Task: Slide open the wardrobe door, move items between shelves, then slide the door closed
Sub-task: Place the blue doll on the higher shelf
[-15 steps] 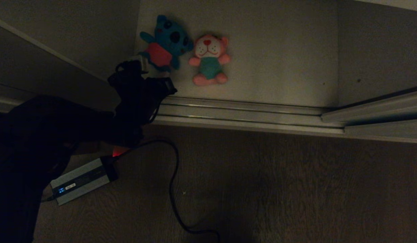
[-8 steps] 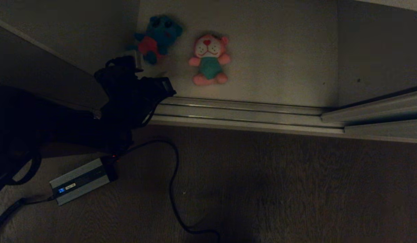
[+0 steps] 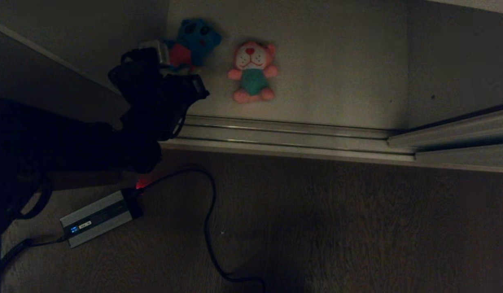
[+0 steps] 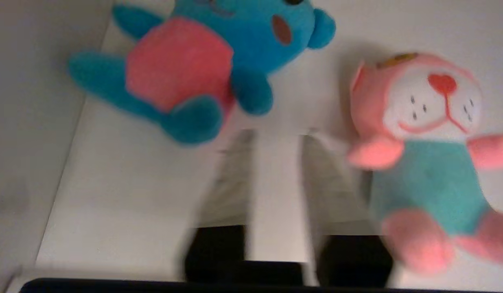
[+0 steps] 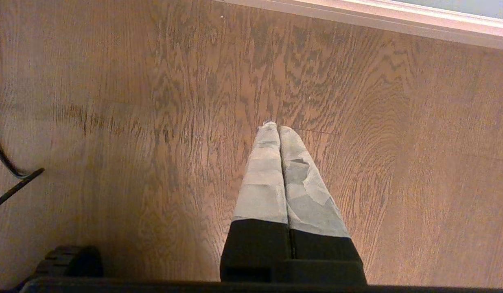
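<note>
The blue plush toy with a red belly sits on the off-white shelf close to its left wall. The pink plush toy, white-faced with a teal shirt, lies just to its right. My left gripper is open, just in front of the blue toy, with bare shelf between its fingers. My right gripper is shut and hangs over the wooden floor. A pale panel at the right looks like the sliding wardrobe door, which leaves the shelf uncovered.
The ribbed metal floor track runs along the shelf's front. A silver power brick and its black cable lie on the wooden floor. The cream side wall is close to the blue toy. A black wheel shows near the right arm.
My left gripper, which was shut on the blue toy, carried it left toward the corner, then opened and let go. The pink toy has not moved.
</note>
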{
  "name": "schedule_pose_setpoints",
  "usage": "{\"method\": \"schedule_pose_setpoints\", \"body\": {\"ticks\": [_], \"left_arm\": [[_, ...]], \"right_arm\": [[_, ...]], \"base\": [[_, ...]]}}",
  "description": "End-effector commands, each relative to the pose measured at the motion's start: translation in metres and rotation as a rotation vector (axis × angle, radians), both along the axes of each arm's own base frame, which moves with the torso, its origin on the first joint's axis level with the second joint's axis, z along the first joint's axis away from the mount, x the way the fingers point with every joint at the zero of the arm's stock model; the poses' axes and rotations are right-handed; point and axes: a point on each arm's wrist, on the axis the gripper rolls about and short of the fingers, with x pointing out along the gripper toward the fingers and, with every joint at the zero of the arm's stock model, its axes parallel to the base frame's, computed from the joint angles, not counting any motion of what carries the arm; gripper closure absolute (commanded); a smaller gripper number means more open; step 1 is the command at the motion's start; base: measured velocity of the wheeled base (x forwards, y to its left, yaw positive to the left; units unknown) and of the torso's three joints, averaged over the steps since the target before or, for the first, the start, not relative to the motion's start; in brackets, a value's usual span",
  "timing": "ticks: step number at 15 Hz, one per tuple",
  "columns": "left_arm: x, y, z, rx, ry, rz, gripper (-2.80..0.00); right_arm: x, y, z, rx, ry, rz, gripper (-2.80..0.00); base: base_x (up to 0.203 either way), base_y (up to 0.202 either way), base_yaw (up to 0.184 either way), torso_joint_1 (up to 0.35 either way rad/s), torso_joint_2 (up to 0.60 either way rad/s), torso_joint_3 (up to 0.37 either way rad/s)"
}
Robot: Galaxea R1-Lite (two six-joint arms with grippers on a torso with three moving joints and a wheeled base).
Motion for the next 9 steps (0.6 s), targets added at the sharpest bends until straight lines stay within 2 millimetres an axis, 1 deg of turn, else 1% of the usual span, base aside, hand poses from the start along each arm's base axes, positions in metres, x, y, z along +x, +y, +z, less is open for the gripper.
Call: {"method": "schedule_pose_setpoints", "body": {"ticks": [1, 2, 4, 6, 9], "left_arm": [[0.021, -0.006, -0.019, 0.033, 0.008, 0.011, -2.80], [0.029, -0.007, -0.026, 0.047, 0.006, 0.016, -2.80], [0.038, -0.006, -0.025, 0.060, -0.048, 0.037, -2.80], [0.040, 0.001, -0.023, 0.111, -0.081, 0.082, -2.80], [0.045, 0.008, -0.018, 0.123, -0.132, 0.107, -2.80]], "right_arm": [[0.000, 0.000, -0.001, 0.000, 0.001, 0.001, 0.00], [0.000, 0.000, -0.001, 0.000, 0.001, 0.001, 0.00], [0.000, 0.000, -0.001, 0.000, 0.001, 0.001, 0.00], [0.000, 0.000, -0.001, 0.000, 0.001, 0.001, 0.00], [0.000, 0.000, -0.001, 0.000, 0.001, 0.001, 0.00]], "base": [[0.000, 0.000, 0.000, 0.000, 0.00, 0.000], [0.000, 0.000, 0.000, 0.000, 0.00, 0.000], [0.000, 0.000, 0.000, 0.000, 0.00, 0.000], [0.000, 0.000, 0.000, 0.000, 0.00, 0.000], [0.000, 0.000, 0.000, 0.000, 0.00, 0.000]]}}
